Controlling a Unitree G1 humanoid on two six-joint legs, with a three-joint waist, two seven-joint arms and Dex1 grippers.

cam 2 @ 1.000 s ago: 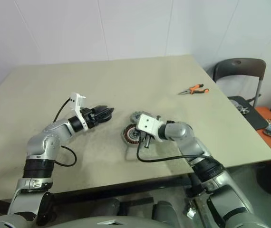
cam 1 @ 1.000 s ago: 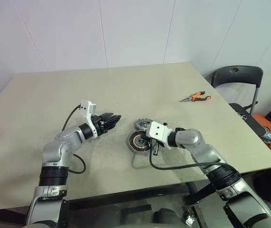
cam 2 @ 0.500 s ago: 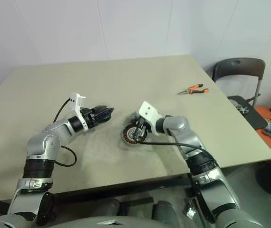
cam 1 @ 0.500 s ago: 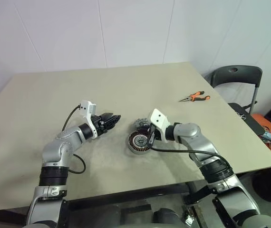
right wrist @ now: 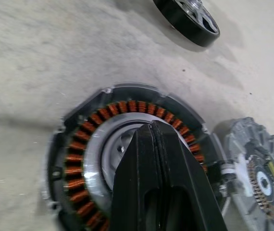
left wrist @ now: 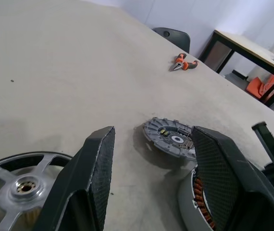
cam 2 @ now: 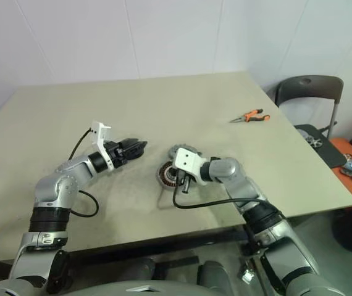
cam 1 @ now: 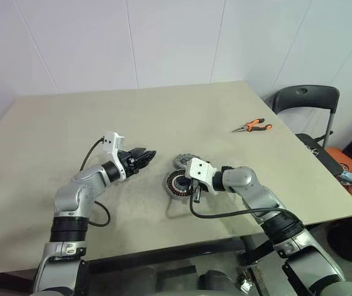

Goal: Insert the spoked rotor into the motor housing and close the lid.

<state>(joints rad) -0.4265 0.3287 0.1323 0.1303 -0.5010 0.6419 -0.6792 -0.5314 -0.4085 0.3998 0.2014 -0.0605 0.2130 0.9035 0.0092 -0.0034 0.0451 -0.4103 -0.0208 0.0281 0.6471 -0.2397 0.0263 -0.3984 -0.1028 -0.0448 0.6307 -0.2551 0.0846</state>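
Note:
The motor housing (cam 1: 176, 184) lies open-side up near the table's middle, its ring of copper windings (right wrist: 81, 159) showing. My right gripper (right wrist: 151, 126) is shut, and its tip points down into the housing's silver centre. Just behind the housing lies the ribbed grey lid (cam 1: 184, 161), flat on the table. My left gripper (cam 1: 144, 156) hovers open to the left of both, aimed toward the lid (left wrist: 170, 139). The spoked rotor (left wrist: 21, 185) sits beside that gripper's finger, outside the gap between the fingers. In the right wrist view the rotor (right wrist: 190, 19) shows a dark rim beyond the housing.
Orange-handled pliers (cam 1: 253, 127) lie at the table's far right. A dark chair (cam 1: 305, 102) stands past the right edge. A black cable (cam 1: 225, 213) loops from my right wrist over the table in front of the housing.
My right wrist tipped up and back half a second ago and has come down again over the housing, ending near where it started. The left arm has not moved.

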